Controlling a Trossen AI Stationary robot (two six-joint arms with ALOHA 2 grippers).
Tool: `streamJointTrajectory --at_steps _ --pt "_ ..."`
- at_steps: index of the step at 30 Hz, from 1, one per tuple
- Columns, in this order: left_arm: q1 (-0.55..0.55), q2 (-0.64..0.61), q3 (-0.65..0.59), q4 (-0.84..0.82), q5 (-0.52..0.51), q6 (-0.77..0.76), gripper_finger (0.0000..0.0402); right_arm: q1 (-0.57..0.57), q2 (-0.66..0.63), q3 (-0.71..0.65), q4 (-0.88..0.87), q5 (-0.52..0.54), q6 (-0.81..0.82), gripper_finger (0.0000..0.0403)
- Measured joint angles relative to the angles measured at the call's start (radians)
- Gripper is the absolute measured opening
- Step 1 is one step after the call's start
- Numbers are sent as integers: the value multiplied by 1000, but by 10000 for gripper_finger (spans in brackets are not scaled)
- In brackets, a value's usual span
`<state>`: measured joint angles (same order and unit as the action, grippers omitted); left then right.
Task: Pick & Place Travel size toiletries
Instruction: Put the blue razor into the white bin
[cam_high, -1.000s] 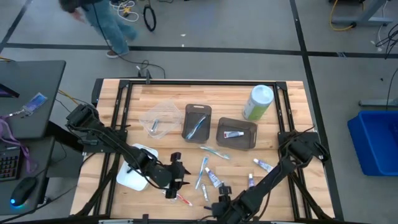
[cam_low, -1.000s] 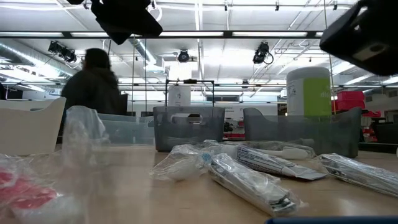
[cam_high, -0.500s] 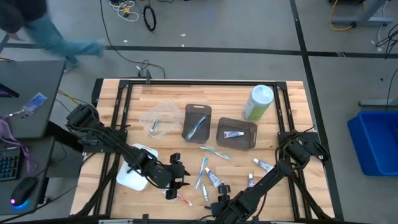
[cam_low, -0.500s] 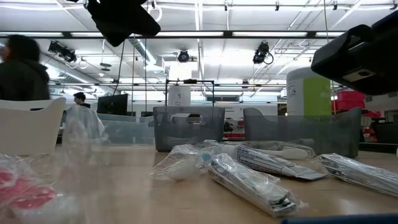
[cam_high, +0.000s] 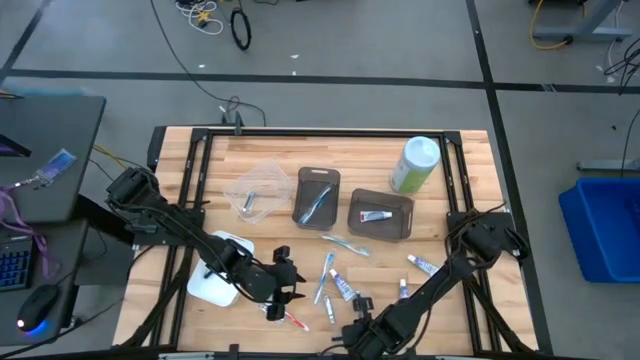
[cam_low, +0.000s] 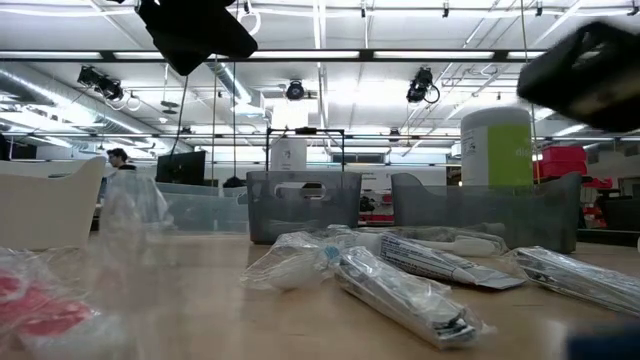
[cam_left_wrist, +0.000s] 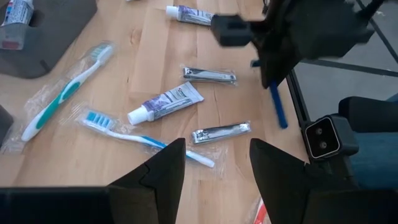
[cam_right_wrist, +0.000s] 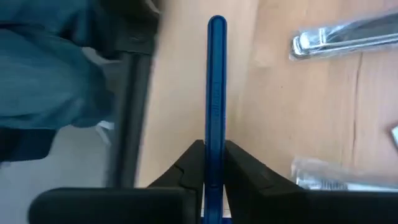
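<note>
Travel size toiletries lie scattered on the wooden table's near middle (cam_high: 335, 285): a wrapped toothbrush (cam_left_wrist: 143, 134), a small toothpaste tube (cam_left_wrist: 165, 102) and wrapped silvery clippers (cam_left_wrist: 221, 132). My right gripper (cam_high: 352, 335) is at the table's near edge, shut on a slim dark blue razor (cam_right_wrist: 216, 81). My left gripper (cam_left_wrist: 214, 180) hovers open above the scattered items, left of the right gripper, with nothing between its fingers. My right gripper pinches the dark blue razor near one end (cam_right_wrist: 215, 134) between its two fingers (cam_right_wrist: 186, 165). The razor runs straight on from the fingertips, along the fingers. In the left wrist view its free end (cam_left_wrist: 281, 121) slants down near the table's edge; whether it touches the wood I cannot tell.
Two dark bins (cam_high: 318, 195) (cam_high: 380, 213) stand at mid-table with items inside. A green canister (cam_high: 415, 163) is at the far right, a clear plastic bin (cam_high: 255, 190) at the far left, and a white container (cam_high: 215, 282) under my left arm. More packets (cam_high: 420, 263) lie at the right.
My right gripper has shut on the dark blue razor at the table's near edge. In the low view its arm dipped toward the table and has come up again. A person beyond the far edge has walked out of the high view.
</note>
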<state>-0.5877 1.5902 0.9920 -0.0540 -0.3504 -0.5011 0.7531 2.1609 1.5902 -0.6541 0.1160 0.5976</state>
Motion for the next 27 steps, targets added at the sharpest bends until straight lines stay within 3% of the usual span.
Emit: streamJointTrajectory --at_steps 13,20,27 --pt "0 0 0 10 -18 0 187 -113 -84 2 -146 225 -147 42" --pt "3 0 0 13 -132 121 187 -211 -86 2 -151 223 -223 41" --pt "37 0 0 15 -135 204 187 -309 -86 2 -106 284 -279 46"
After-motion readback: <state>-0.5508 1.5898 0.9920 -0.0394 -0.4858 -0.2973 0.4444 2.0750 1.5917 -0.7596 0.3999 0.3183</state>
